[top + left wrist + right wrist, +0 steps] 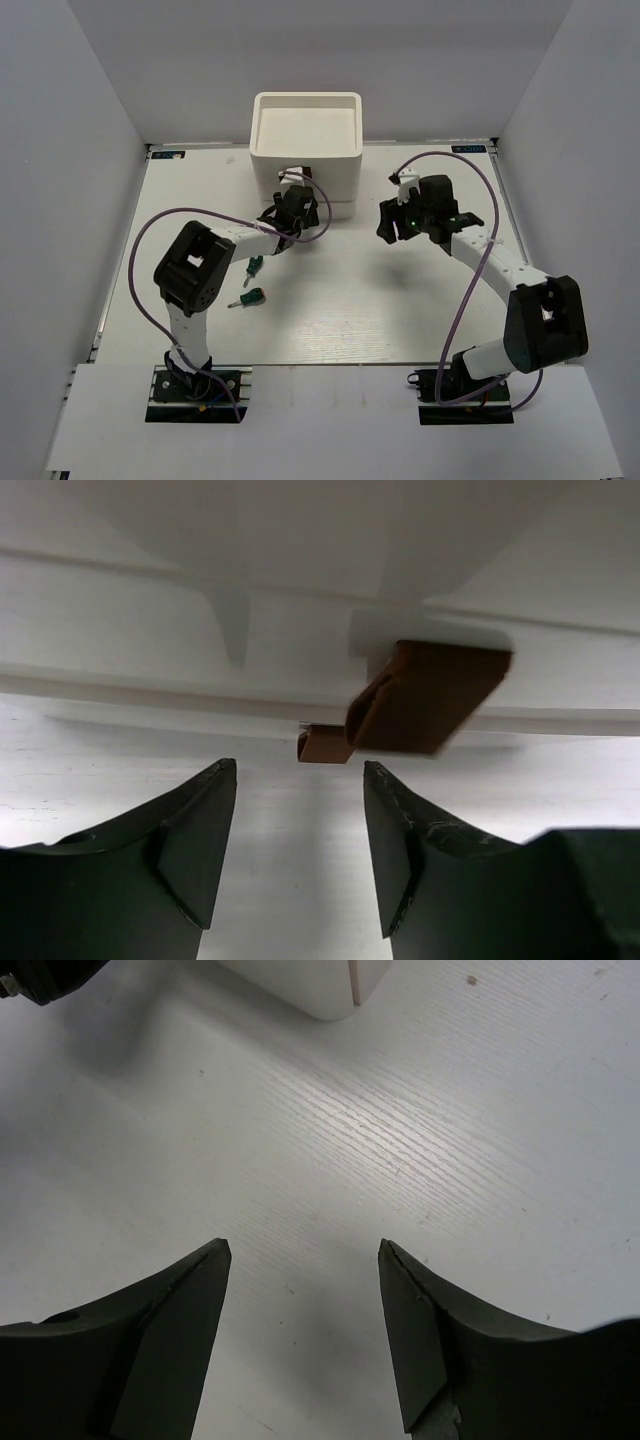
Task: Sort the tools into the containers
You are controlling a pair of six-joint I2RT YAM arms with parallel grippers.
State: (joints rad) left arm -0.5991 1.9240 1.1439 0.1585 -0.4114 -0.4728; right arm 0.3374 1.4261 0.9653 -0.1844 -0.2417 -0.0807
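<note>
The white stacked organizer (306, 145) stands at the back middle of the table, its top tray showing nothing inside. My left gripper (297, 205) is open and empty, right at the organizer's front face. In the left wrist view the organizer's front (300, 630) fills the top, with two brown drawer tabs, a large one (430, 695) and a smaller lower one (322, 745), just beyond my gripper (298, 780). Two stubby green-handled screwdrivers (248, 297) (255, 265) lie by the left arm. My right gripper (392, 222) is open and empty over bare table (303, 1260). The other tools are out of view.
White walls enclose the table on the left, back and right. The organizer's lower corner (320, 985) shows at the top of the right wrist view. Purple cables loop off both arms (145, 250).
</note>
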